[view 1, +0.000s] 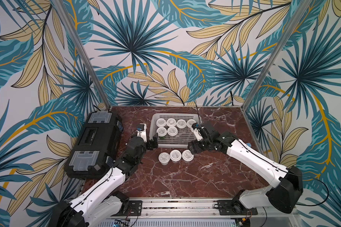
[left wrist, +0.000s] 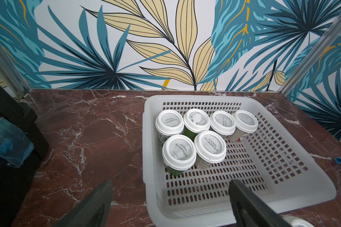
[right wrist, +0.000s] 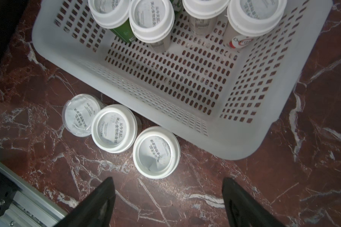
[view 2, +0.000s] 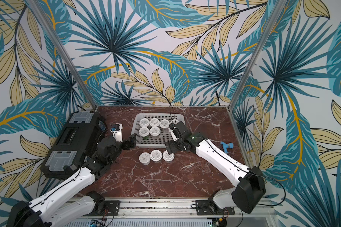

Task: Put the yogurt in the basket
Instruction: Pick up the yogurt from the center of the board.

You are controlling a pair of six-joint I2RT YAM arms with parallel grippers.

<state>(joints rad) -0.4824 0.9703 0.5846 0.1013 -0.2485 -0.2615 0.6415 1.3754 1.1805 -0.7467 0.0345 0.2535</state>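
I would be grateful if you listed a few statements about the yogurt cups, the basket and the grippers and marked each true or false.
1. Six yogurt cups stand inside the basket. True.
2. Three yogurt cups stand on the table outside the basket. True.
3. The right gripper holds a cup. False: its jaws are open and empty.
4. The basket is upside down. False: its open side faces up.
5. The left gripper is open. True.
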